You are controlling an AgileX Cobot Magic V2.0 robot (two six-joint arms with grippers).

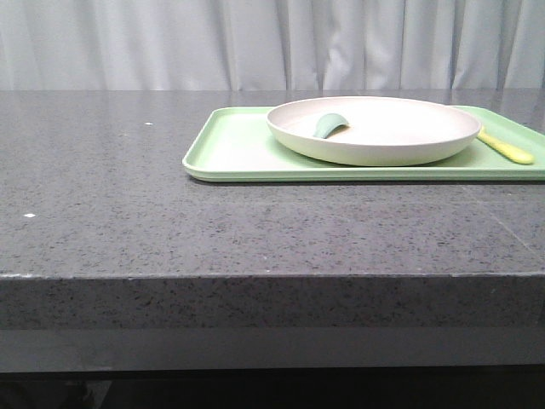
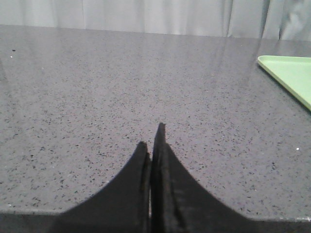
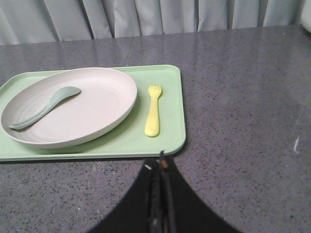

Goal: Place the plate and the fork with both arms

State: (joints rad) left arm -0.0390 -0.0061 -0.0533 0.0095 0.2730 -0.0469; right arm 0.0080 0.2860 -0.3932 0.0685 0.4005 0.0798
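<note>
Not started: nothing picked up yet.
Plate [image 1: 375, 129] with spoon [image 3: 44, 107] in it and fork [image 3: 153, 109] beside it sit on tray [image 1: 234, 152]; left gripper [image 2: 153, 145] and right gripper [image 3: 162, 170] both closed, empty, off the tray.

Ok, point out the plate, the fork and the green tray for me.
plate [image 3: 104, 99], right wrist view, bare middle of its floor.
fork [image 3: 153, 115], right wrist view, mid handle.
green tray [image 1: 230, 145], front view, bare floor beside the plate.
</note>
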